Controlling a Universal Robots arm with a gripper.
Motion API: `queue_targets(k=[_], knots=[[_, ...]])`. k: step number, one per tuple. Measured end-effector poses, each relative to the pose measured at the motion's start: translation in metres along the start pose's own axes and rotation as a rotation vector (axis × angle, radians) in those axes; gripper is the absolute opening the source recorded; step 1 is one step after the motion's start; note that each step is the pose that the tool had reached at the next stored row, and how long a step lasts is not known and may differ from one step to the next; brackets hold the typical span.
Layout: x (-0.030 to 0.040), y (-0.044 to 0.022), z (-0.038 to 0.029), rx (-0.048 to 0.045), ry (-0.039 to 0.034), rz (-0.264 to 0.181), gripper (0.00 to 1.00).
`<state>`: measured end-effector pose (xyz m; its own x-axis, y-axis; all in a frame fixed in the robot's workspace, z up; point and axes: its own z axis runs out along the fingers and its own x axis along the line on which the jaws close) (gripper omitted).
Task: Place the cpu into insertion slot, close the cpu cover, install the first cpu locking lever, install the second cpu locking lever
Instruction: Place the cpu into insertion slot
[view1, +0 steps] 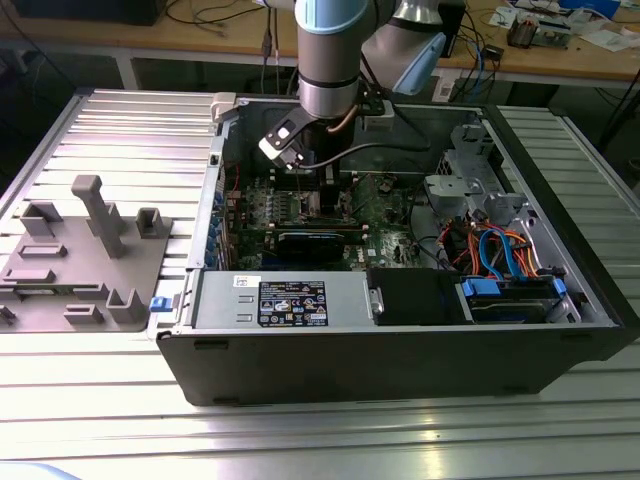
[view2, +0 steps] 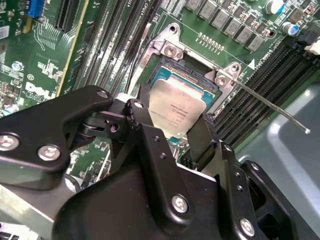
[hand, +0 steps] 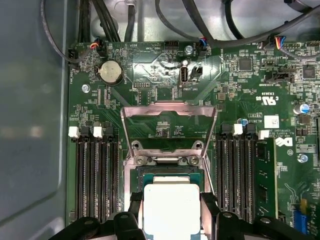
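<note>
1. Holding the cpu (hand: 171, 209) in my gripper (view2: 172, 122). The black fingers (view2: 150, 145) are clamped on two opposite edges of it, one each side, so it's a firm pinch on the chip.
2. In both wrist views the cpu is right over the insertion slot (hand: 170, 172), with part of the socket's dark frame peeking out past the chip's own teal far edge. I honestly can't tell if it's touching the socket or floating just above it.
3. The cpu cover (hand: 170, 109) is flipped open, standing up off the far edge of the socket, and you can see green board through its cut-out.
4. One locking lever (view2: 270, 106) is undone too. It's a thin metal rod sticking out from the socket's corner across the memory slots (view2: 260, 85).
5. The socket sits mid-board on the motherboard (hand: 240, 90), between two banks of memory slots.
6. From the exterior view, my arm (view1: 330, 60) reaches down into the open computer case (view1: 400, 350), toward its back edge. The case lies on a ribbed metal table (view1: 110, 120), and a grey fixture tray (view1: 90, 250) sits off the case's edge on the exterior view's left.
</note>
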<state>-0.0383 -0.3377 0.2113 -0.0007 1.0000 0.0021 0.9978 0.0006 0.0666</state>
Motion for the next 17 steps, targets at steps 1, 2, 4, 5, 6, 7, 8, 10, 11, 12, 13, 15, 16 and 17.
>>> queue_targets(k=[1,2,4,5,6,7,8,10,11,12,13,15,16,17], knots=[[0.0,-0.0001,0.0009,0.0001,0.0,0.0,0.54],[0.0,-0.0002,0.0016,0.0001,0.0,0.0,0.54],[0.0,-0.0003,0.0034,0.0001,0.0,0.0,0.54],[0.0,-0.0003,0.004,0.0001,0.0,0.0,0.54],[0.0,-0.0004,0.0049,0.0001,0.0,0.0,0.54],[0.0,-0.0004,0.0055,0.0001,0.0,0.0,0.54],[0.0,-0.0005,0.0062,0.0001,-0.0001,0.0,0.54],[0.0,-0.0006,0.0074,0.0001,0.0,0.001,0.54],[0.0,-0.0006,0.0078,0.0,-0.0001,0.001,0.54],[0.0,-0.0006,0.0083,0.0001,-0.0002,0.002,0.54],[0.0,-0.0007,0.0095,0.0,0.0,0.002,0.54],[0.0,-0.0008,0.0106,0.0,0.0,0.002,0.54],[0.0,-0.0008,0.0113,0.0001,0.0,0.002,0.54],[-0.0001,-0.0009,0.0116,0.0002,-0.0001,0.002,0.54]])
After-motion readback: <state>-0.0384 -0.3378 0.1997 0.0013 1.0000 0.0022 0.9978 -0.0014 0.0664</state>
